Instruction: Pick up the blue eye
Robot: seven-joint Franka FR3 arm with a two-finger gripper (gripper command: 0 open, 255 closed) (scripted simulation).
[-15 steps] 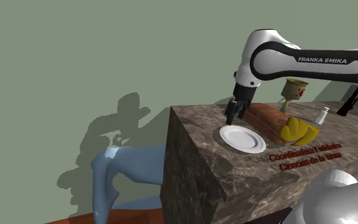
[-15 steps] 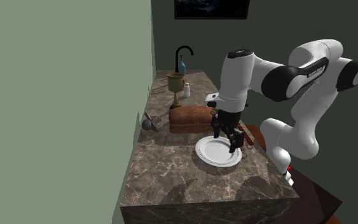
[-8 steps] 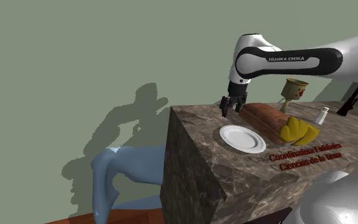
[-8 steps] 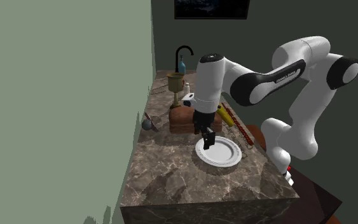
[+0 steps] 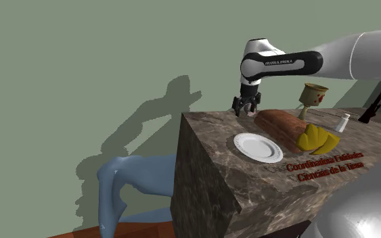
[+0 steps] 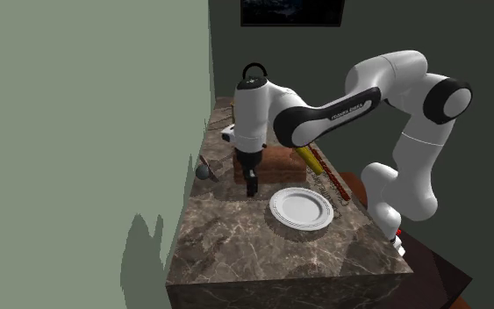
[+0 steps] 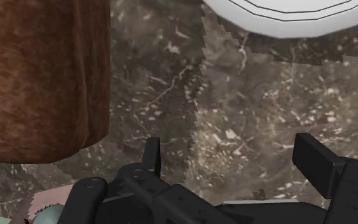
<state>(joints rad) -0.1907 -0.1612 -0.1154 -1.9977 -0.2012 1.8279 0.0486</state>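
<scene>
**Shoulder view.** The end effector point(image 5: 245, 108) hangs over the upper-left corner of the marbled tabletop point(image 5: 216, 132). It is just beside the far end of the brown loaf point(image 5: 283, 127). Half a second ago it was slightly lower in the frame and closer to the white plate point(image 5: 257, 147).

**Second exterior view.** The end effector point(image 6: 252, 183) is now left of the white plate point(image 6: 301, 208), in front of the brown loaf point(image 6: 280, 162). It was previously over the plate's left rim. The blue eye point(image 6: 204, 172) lies at the left edge of the tabletop point(image 6: 262, 241), unmoved and near the end effector.

**Wrist view.** The end effector point(image 7: 234, 159) is wide open and grips nothing; bare tabletop point(image 7: 247, 108) shows between the fingers. A pinkish, blue-green shape, apparently the blue eye point(image 7: 47, 213), sits beside the finger nearer the brown loaf point(image 7: 41, 76).
</scene>
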